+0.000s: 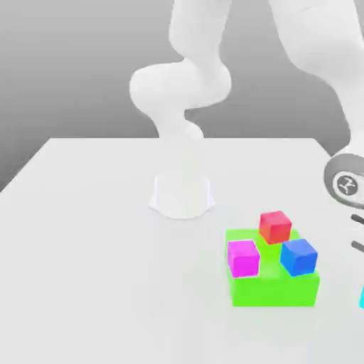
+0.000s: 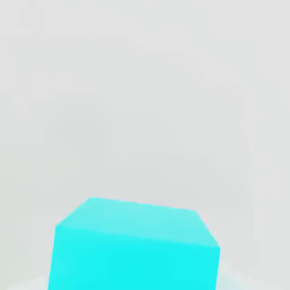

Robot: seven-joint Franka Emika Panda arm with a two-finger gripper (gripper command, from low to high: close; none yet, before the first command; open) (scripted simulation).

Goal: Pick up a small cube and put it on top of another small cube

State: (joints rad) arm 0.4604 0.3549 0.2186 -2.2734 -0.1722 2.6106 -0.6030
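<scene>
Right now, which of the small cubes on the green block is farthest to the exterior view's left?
The magenta cube: the red cube and blue cube both sit farther right.

At the exterior view's right, the picture's edge cuts off the cyan cube (image 1: 362,297) and the robot arm (image 1: 323,43).

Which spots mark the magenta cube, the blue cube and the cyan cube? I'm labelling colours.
Magenta cube (image 1: 244,260): exterior view, on its front face.
Blue cube (image 1: 298,261): exterior view, on its front face.
Cyan cube (image 2: 136,260): hand view, on its brighter side face.
</scene>
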